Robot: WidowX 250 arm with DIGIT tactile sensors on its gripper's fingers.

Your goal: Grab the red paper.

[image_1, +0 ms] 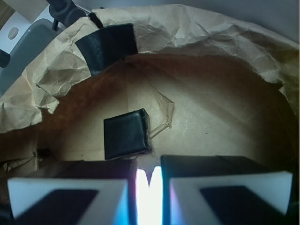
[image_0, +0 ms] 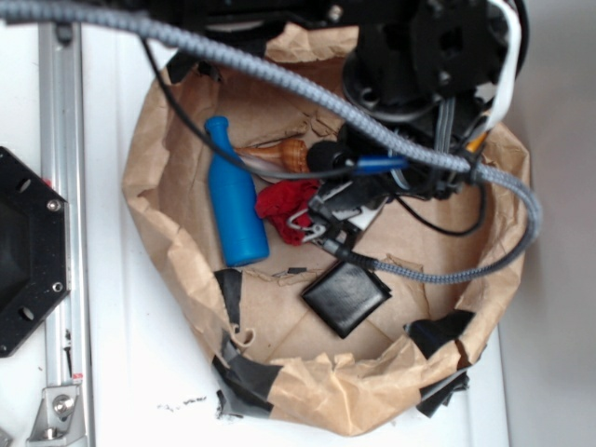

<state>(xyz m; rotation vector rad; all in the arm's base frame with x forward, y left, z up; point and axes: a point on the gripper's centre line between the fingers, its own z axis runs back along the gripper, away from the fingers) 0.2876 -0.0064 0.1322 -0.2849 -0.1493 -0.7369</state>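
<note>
**Red paper at the jaws inside the paper-lined basin**

A round basin lined with crumpled brown paper (image_0: 168, 233) is seen on a white tabletop (image_0: 130, 372), its rim patched with strips of black tape (image_0: 247, 377). Several things are held inside it. A blue bottle (image_0: 233, 200) lies on its side along the left of the floor. Just right of the bottle the red paper (image_0: 287, 207), a crumpled wad, is found near the middle, its right edge met by the gripper (image_0: 312, 223) and partly covered by the arm's dark hardware and cables. A tan seashell (image_0: 284, 152) rests behind the wad, near the bottle's neck. A flat black square pad (image_0: 346, 296) lies nearer the front rim, apart from the wad.

In the wrist view the pad (image_1: 126, 133) is seen on the liner (image_1: 211, 117) ahead of the jaws, which stand close together with only a narrow bright gap between them. Whether the wad is clamped cannot be told: it is not seen in the wrist view, and in the exterior view the contact is hidden
</note>
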